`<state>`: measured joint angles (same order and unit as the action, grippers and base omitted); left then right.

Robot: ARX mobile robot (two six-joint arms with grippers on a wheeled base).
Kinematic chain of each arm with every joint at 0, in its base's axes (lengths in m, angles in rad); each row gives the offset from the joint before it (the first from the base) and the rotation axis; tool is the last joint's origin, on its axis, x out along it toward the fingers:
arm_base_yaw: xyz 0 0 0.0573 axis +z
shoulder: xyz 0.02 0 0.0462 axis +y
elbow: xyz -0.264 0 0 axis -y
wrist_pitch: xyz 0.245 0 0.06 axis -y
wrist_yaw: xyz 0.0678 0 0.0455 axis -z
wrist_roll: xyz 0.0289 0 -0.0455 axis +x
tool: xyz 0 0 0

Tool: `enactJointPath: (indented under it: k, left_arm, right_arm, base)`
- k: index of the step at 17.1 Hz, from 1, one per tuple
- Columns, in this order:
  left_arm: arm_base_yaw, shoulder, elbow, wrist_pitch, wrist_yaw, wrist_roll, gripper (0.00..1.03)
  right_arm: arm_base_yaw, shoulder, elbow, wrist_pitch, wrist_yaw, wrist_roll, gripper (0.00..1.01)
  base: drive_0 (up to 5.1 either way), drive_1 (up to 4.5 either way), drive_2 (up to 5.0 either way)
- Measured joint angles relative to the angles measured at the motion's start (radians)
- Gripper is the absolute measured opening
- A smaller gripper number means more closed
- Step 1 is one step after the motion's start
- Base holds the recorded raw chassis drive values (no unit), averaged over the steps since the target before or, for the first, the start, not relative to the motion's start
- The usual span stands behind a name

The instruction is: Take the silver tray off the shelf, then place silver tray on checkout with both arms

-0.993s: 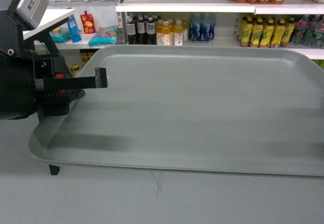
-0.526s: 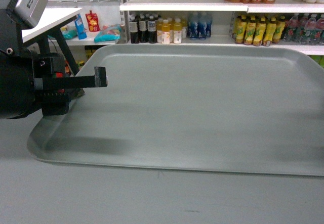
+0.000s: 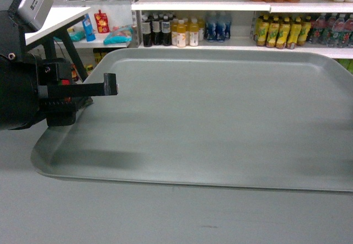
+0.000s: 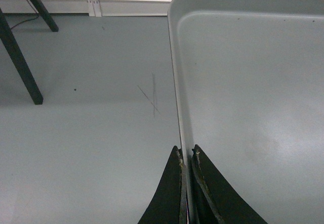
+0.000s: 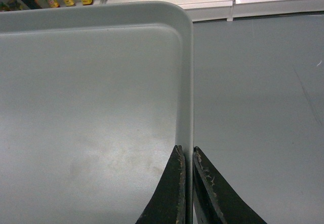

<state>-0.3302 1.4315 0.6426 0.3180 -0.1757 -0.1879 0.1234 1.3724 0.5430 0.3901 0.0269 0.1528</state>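
At six o'clock in each wrist view: one claw apiece. Left claw (image 4: 186, 155), thin black fingers pinched on the left rim of the silver tray (image 3: 220, 117); right claw (image 5: 186, 155), likewise clamped on the right rim.

Silver tray: large, rectangular, matte grey metal, rounded corners, low raised rim; faint scuffs on its floor. Held level between both claws, off the shelf, above grey floor (image 4: 91, 123) with no support visible beneath.

At nine o'clock in the head view: left arm's black wrist body with grey camera box (image 3: 30, 1).

From eleven to one o'clock, far: white store shelving (image 3: 204, 5) stocked with bottled drinks (image 3: 182, 32).

Step in hand, by judgement: carrying phase, between lift-off and set-down. The checkout is not identifiable here. Next move calls for both arms travelling together, keeping the tray level, then lowering it flat onto the tabletop before releasing.
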Motion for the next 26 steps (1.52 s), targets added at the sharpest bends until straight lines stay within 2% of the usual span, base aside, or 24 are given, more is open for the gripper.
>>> enactJointPath:
  k: [3, 26]
  left_arm:
    - [0.000, 0.000, 0.000, 0.000, 0.000, 0.000, 0.03]
    - [-0.001, 0.002, 0.000, -0.003, 0.001, 0.000, 0.03]
  right_arm:
    - [0.000, 0.000, 0.000, 0.000, 0.000, 0.000, 0.02]
    - [-0.005, 0.002, 0.000, -0.003, -0.004, 0.000, 0.02]
  base:
    - [0.0, 0.00, 0.0]
    - [-4.6, 2.26, 2.3]
